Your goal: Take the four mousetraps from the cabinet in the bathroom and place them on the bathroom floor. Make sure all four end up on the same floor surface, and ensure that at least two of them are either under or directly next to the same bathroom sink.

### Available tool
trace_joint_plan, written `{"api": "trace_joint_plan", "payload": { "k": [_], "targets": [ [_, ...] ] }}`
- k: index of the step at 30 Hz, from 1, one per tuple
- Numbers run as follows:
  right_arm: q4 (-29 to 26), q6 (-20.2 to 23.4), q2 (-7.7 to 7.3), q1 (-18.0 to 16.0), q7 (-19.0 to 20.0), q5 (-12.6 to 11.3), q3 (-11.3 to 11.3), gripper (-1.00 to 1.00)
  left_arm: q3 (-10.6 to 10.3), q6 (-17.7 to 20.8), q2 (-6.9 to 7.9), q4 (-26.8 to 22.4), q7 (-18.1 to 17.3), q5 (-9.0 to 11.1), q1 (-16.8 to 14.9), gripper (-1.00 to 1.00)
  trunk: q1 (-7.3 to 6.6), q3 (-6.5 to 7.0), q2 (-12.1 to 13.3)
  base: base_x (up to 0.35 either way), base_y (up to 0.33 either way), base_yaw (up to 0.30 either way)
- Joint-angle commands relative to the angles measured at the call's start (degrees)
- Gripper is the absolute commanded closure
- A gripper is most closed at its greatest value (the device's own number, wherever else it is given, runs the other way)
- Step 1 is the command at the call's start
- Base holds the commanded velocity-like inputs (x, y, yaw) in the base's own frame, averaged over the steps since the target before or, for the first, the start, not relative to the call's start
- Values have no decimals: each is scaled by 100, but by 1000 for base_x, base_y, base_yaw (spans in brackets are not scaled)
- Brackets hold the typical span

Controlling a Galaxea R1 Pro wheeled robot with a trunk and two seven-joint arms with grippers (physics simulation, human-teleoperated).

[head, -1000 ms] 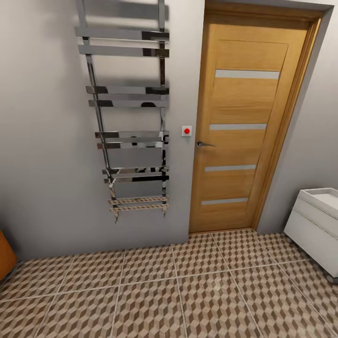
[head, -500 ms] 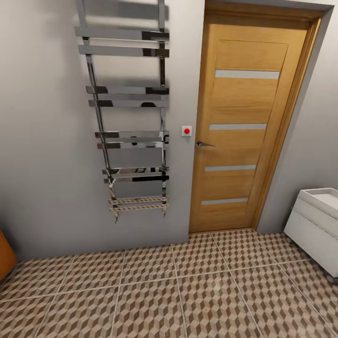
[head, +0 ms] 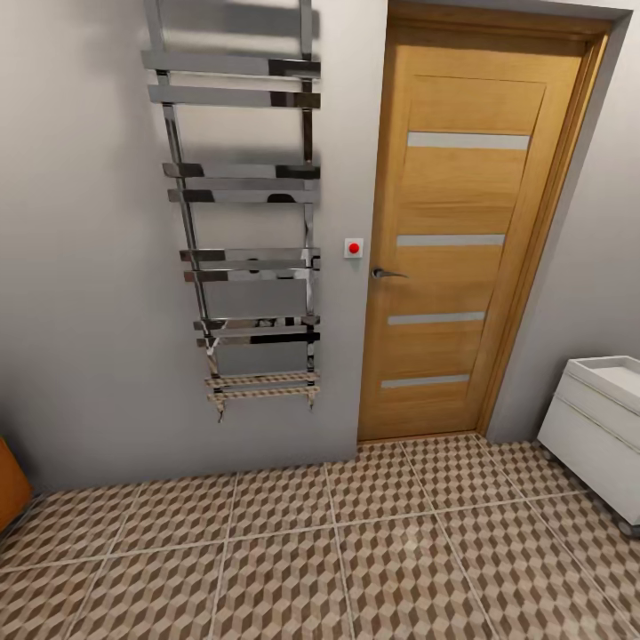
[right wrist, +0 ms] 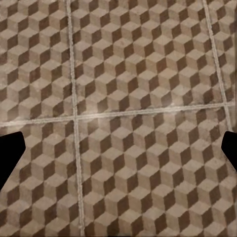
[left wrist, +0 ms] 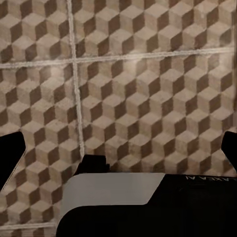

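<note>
Grey wall (head: 80, 267), chrome towel rail (head: 244, 222), wooden door (head: 462, 240).

Just one bit of lettering on show: in the left wrist view, small pale capitals run along the dark robot body (left wrist: 197, 207) low in the picture, seen upside down and cut by the frame edge. They look like "AXEA", and that partial read is as far as it goes. Door (head: 462, 231), wall and bathroom floor (head: 373, 551) carry no writing
</note>
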Motion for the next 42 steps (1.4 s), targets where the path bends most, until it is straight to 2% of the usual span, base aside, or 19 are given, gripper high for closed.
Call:
{"api": "trace_joint_plan", "payload": {
  "k": [1,4,10,16,30,34,35,36,38,41,42],
  "targets": [
    [-43,10,-4,-21,-1,23,-4,-100,41,152,-4,-109,18,47,-91,-100,0,-5,-3,0,0,0],
    [-85,21,-2,-65,-1,21,-7,-100,79,360,-2,-211,24,181,-274,-100,0,-5,-3,0,0,0],
    [-110,22,-1,-101,-4,16,-8,-100,101,504,-6,-275,33,355,-485,-100,0,-5,-3,0,0,0],
    [-115,21,-1,-157,-9,13,-8,-100,106,561,-17,-290,42,393,-662,-100,0,-5,-3,0,0,0],
    [-112,-12,-7,-172,-16,2,-26,-100,107,566,-1,-292,40,413,-711,-100,0,-5,-3,0,0,0],
    [-114,-13,-18,-172,-35,-52,-252,-100,112,552,-2,-291,39,418,-712,-100,0,-5,-3,0,0,0],
    [-112,-12,-20,-172,-37,-76,-352,-100,113,547,-3,-290,42,418,-712,-100,0,-5,-3,0,0,0],
    [-107,-11,-20,-172,-40,-122,-575,-100,123,540,2,-281,50,416,-712,-100,0,-5,-3,0,0,0],
    [-103,-12,-19,-172,-41,-152,-776,-100,163,533,9,-270,52,422,-712,-100,0,-5,-3,0,0,0],
    [-111,-18,-23,-179,-43,-163,-967,-100,323,526,13,-263,53,448,-712,-100,0,-5,-3,0,0,0],
    [-120,-17,-25,-204,-44,-160,-1040,-100,483,524,13,-271,54,475,-712,-100,0,-5,-3,0,0,0]
  ]
}}
